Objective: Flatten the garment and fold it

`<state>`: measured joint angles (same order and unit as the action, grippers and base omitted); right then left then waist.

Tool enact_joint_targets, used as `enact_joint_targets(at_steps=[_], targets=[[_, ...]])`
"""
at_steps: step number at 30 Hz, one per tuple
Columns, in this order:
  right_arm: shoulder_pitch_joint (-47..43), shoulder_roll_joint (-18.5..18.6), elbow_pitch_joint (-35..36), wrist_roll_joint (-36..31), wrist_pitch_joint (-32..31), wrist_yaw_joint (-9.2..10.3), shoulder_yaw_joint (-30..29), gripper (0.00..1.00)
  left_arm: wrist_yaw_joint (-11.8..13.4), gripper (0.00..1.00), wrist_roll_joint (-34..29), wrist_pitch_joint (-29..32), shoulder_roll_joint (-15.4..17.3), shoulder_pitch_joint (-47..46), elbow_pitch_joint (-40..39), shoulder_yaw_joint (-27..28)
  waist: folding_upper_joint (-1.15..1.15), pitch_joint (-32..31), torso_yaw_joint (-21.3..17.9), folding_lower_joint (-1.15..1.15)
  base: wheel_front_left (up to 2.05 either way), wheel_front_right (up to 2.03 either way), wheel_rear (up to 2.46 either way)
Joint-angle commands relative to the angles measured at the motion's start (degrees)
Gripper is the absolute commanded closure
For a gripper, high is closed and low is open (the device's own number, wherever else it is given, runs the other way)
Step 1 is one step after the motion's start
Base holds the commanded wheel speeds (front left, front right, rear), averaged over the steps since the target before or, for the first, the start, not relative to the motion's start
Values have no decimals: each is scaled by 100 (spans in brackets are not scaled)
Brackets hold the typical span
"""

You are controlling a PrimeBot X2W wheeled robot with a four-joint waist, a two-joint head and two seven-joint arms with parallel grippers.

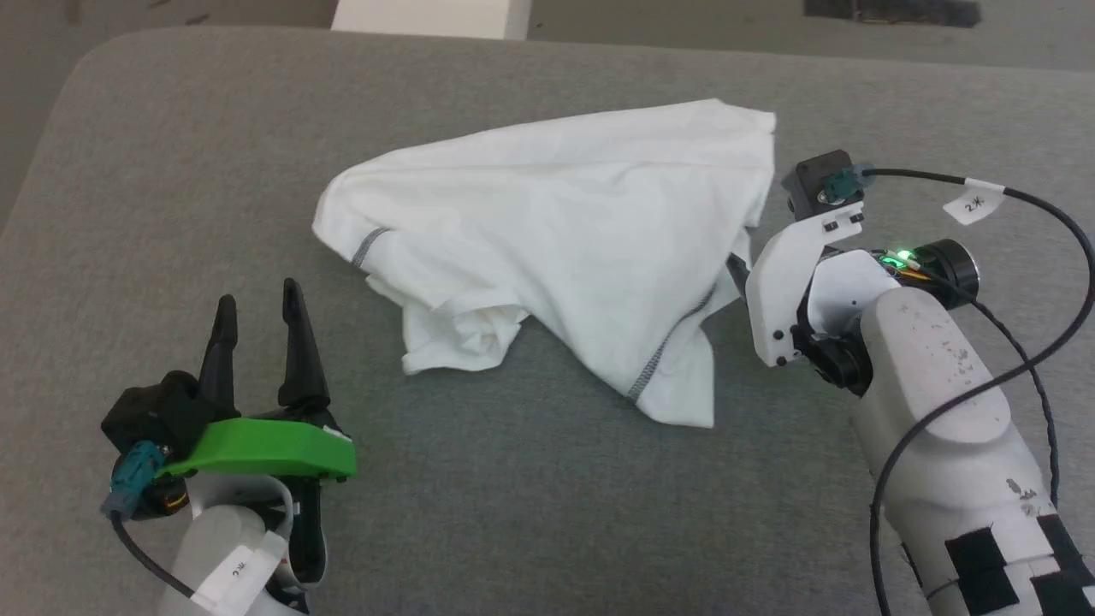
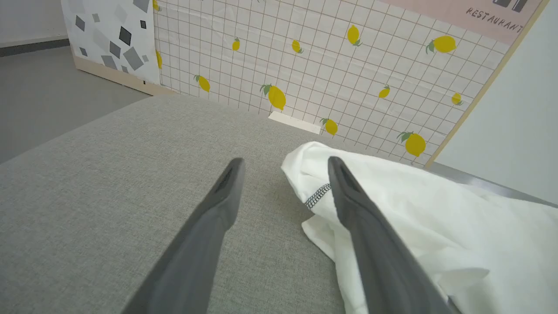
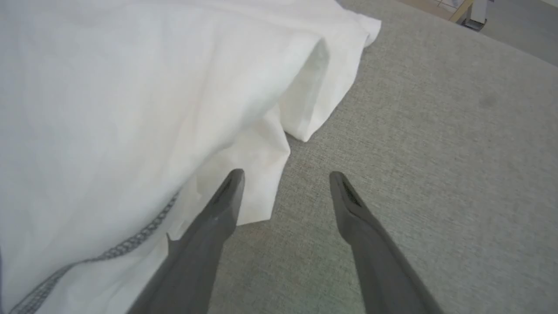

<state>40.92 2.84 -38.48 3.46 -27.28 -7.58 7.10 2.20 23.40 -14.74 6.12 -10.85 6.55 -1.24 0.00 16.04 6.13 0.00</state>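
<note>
The garment (image 1: 556, 248) lies in a crumpled heap near the middle of the grey cushioned surface (image 1: 154, 188), doubled over itself. I judge it light, limp and thin. It will drape and drag rather than slide as one piece, so I should pinch a single layer at the stitched seam (image 1: 657, 361) or the hem corner (image 1: 689, 411), though I cannot tell which fold is a sleeve. My left pincer (image 1: 258, 293) stands wide and empty, near the heap's left side. My right pincer (image 3: 286, 174) is also wide and empty, at its right edge. Bare surface lies all around for spreading, with the least room toward the far edge.
</note>
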Motion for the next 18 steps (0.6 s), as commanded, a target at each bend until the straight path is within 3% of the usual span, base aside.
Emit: enact_joint_targets(at_steps=[1, 6, 7, 8, 9, 13, 18], targets=[[113, 4, -134, -70, 2, 9, 8, 0, -51, 0, -44, -25, -26, -101, 38, 12, 0, 360, 386, 0, 0, 0, 0], [238, 4, -761, -162, -111, 9, 197, 0, -189, 0, -136, -25, -126, -153, 172, 72, 0, 409, 471, 0, 0, 0, 0], [244, 4, -855, -88, -136, 9, 216, 58, -211, 0, -145, -25, -143, -146, 196, 97, 0, 393, 455, 0, 0, 0, 0], [254, 4, -891, -27, -101, 9, 267, 67, -222, 0, -157, -25, -156, -137, 216, 119, 0, 371, 432, 0, 0, 0, 0], [264, 4, -907, 87, -23, 9, 303, 100, -236, 0, -169, -25, -172, -130, 238, 142, 0, 338, 405, 0, 0, 0, 0], [156, 107, -735, 400, 381, 9, 208, 100, -297, 0, -198, -26, -223, -109, 293, 195, 0, 148, 300, 0, 0, 0, 0], [-387, 964, -35, 896, 559, 9, -294, 100, -355, 0, -271, -26, -259, 26, 242, 310, 0, -119, 33, 0, 0, 0, 0]])
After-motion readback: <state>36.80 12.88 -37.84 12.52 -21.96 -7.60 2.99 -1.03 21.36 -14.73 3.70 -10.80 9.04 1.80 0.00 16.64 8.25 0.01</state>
